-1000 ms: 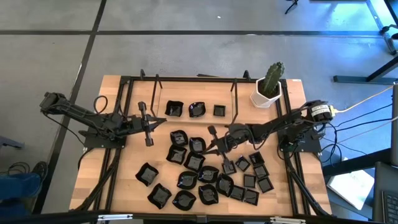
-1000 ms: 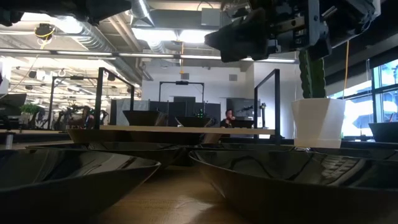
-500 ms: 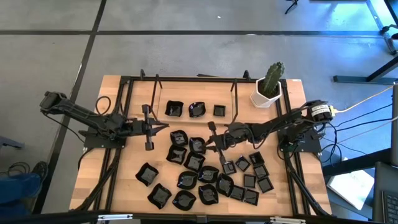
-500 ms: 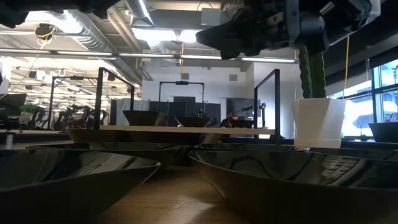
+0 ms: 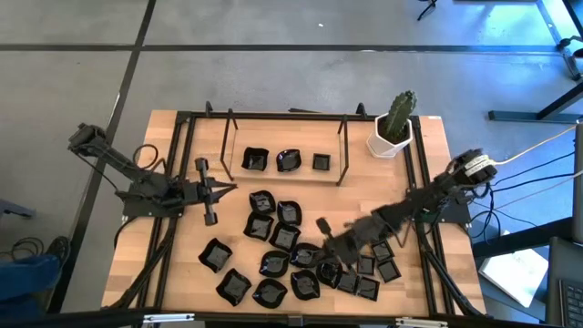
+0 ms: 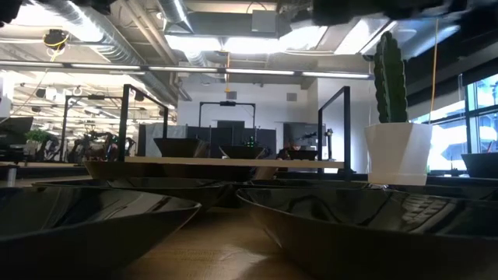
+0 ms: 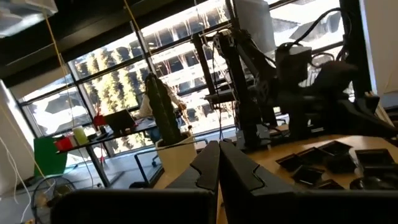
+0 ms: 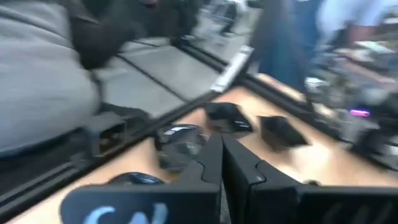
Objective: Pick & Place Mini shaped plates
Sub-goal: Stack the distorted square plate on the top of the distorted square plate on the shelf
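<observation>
Right gripper [image 5: 321, 225]: fingers pressed together, empty, well above the plate cluster.
Mini shaped plates [image 5: 284, 239]: loose black cluster under and around the right gripper; three more on the back tray [image 5: 284, 179] beyond it.
Left gripper [image 5: 205, 191]: closed, empty, plates well below its tip.
Cactus pot [image 5: 393, 137]: far corner, well apart from both.

Bright ceiling lights and window glare, heavy motion blur at right wrist.
</observation>
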